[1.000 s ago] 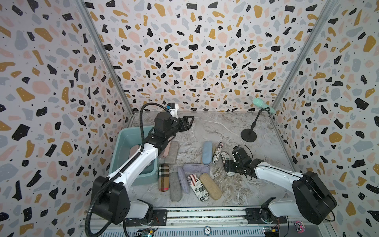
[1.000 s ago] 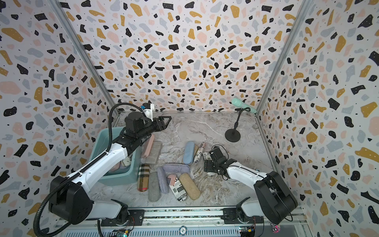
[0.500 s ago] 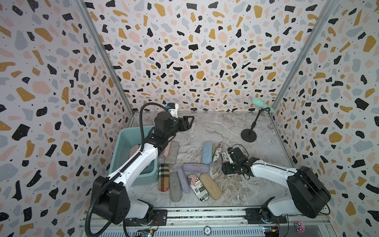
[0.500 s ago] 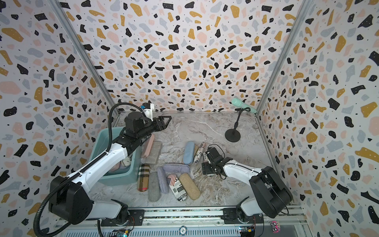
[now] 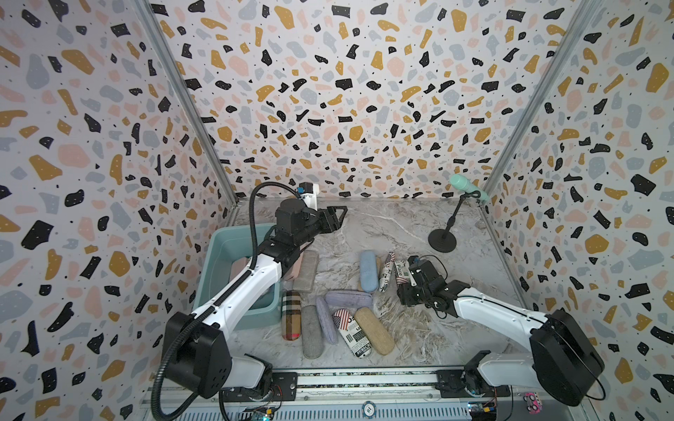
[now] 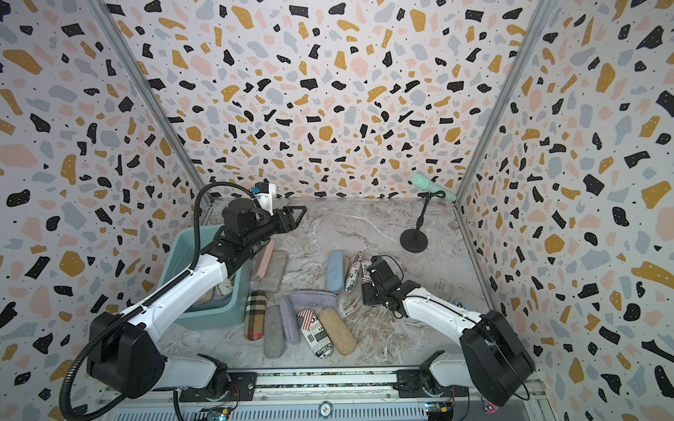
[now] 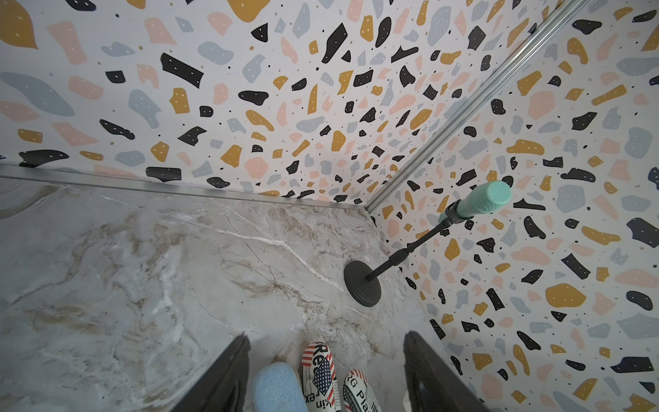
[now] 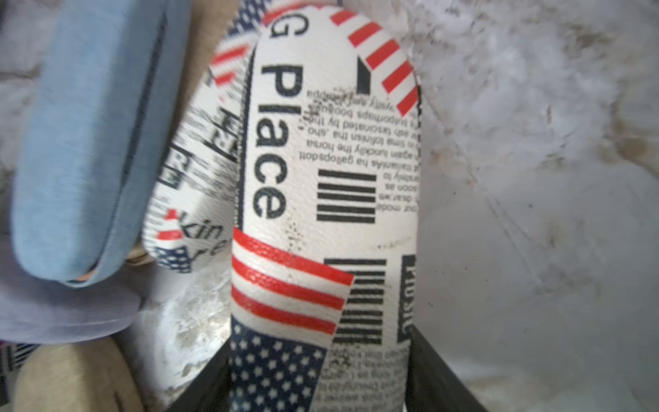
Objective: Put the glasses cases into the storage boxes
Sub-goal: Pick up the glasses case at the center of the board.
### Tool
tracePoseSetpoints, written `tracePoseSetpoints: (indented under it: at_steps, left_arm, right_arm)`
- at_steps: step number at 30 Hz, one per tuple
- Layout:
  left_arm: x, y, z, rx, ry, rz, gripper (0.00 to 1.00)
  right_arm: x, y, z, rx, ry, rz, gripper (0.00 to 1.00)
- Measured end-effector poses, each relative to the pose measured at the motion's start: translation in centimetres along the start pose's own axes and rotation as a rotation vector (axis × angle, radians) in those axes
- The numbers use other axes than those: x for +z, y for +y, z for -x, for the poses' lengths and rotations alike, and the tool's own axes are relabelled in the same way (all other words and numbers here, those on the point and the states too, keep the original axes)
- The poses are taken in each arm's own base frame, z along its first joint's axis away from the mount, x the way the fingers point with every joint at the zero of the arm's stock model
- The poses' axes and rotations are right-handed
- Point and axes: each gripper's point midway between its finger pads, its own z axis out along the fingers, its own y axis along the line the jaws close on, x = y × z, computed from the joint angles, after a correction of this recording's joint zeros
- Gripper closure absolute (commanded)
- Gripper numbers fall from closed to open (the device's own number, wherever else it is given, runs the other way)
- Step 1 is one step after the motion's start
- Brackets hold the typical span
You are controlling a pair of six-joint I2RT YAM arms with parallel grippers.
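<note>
Enclosing marble-look tabletop (image 5: 383, 226), glasses cases (image 5: 368, 271) scattered: terrazzo-print walls (image 5: 328, 91), three sides.

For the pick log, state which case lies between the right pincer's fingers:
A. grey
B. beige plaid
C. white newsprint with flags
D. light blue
C: the right wrist view shows the newsprint flag case flanked on both sides by the fingers of the right pincer.

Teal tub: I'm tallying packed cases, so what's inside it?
Inside the teal tub, at least one pinkish case shows; the left arm covers most of the interior, so no full count.
</note>
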Motion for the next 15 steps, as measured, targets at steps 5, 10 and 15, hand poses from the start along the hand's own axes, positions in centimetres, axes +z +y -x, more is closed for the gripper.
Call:
tracePoseSetpoints:
  at_steps: [5,10,15]
  left_arm:
    - [0.6,-0.8,-1.0,-0.013,0.019,-0.042,0.27]
    - [1.2,-1.7,-2.3,-0.04,0.039,-0.104,0.21]
    - [1.8,-2.6,-3.9,-0.079,0.065,-0.163,0.1]
  right_arm:
    - [-1.8,0.5,1.8,0.005,-0.078,0.027,0.46]
    - [-4.1,3.3,5.4,-0.022,-0.172,0.088,0.47]
    - [-7.3,8.0,10.5,-0.073,-0.316,0.194,0.47]
